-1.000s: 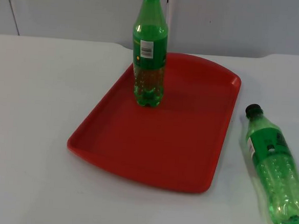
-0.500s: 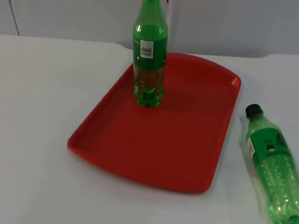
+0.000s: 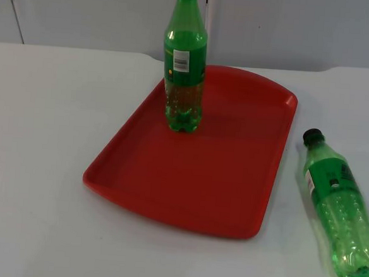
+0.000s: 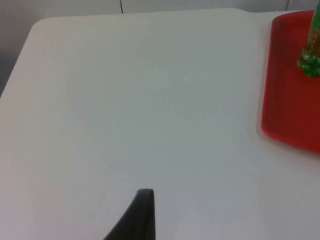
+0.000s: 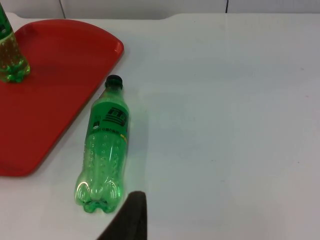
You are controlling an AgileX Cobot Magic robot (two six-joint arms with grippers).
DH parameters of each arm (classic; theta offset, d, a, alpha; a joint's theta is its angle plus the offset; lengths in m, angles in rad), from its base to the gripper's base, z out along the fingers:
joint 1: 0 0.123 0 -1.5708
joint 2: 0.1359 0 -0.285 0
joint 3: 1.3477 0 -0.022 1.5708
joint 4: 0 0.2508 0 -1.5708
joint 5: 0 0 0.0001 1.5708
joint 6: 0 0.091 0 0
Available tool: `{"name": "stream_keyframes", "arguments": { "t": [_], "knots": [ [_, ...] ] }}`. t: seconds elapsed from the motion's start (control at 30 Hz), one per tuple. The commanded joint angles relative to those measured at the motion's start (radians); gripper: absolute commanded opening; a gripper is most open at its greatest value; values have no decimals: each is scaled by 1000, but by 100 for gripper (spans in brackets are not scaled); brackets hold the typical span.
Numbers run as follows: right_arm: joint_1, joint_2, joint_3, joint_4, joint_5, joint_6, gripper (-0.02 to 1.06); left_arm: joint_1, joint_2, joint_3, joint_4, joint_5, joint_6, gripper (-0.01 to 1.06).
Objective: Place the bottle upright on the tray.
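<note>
Nothing has moved: lying bottle (image 5: 106, 152) rests just ahead of my right gripper (image 5: 131, 212), which is empty, though whether it's open or closed I can't tell.

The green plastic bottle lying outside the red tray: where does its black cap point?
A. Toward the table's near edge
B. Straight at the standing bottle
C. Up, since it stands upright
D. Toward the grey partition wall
D. The green plastic bottle lies on its side on the white table beside the red tray, its black cap at the end nearer the grey partition wall.
</note>
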Motion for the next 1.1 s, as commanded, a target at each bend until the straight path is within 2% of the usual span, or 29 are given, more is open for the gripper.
{"name": "stream_keyframes", "arguments": {
  "t": [0.0,1.07],
  "knots": [
    [-6,-3,2,0,-5,0,105,-5,-4,4,1,0,-1,104],
    [-6,-3,2,0,-5,0,105,-5,-4,4,1,0,-1,104]
  ]
}}
